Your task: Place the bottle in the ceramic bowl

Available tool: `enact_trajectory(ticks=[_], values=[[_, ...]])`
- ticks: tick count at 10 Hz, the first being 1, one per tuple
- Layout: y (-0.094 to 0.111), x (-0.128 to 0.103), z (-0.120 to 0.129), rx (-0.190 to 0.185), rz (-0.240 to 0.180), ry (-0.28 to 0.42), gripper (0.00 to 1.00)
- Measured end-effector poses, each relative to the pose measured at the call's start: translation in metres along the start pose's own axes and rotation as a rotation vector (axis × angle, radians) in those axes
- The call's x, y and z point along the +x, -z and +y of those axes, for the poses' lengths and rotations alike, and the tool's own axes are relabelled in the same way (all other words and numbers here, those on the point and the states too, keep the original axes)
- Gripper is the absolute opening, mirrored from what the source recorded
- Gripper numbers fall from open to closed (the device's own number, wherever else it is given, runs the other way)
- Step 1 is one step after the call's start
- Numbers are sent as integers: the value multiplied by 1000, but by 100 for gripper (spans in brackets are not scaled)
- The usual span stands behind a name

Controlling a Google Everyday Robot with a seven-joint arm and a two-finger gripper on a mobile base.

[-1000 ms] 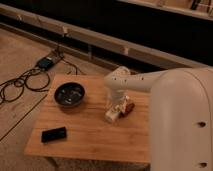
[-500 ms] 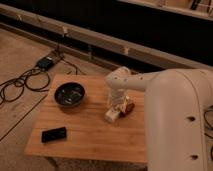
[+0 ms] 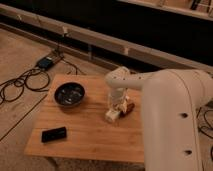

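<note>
Since the gripper (image 3: 116, 106) sits low over the bottle (image 3: 112, 115) near the worktop's (image 3: 80, 135) right edge, its hold impossible to tell, a firm mid-body grasp should precede lifting toward the ceramic bowl (image 3: 69, 94) by the far-left corner.

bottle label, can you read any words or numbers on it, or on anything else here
No text can be read anywhere.
bottle: label too blurred to read.
bowl: no text.
black rectangle: no text shows.
The gripper is at the bottle, right of the bowl.
</note>
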Motion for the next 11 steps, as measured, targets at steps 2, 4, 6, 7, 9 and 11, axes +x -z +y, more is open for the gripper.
enact_trajectory(ticks=[2,4,6,7,9,11], values=[[1,3,-2,2,13,-8,10],[6,8,-3,2,20,-13,0],[17,18,-5,12,25,-10,0],[23,25,-8,20,31,-11,0],[35,39,-13,35,36,-12,0],[49,53,-19,55,35,-19,0]])
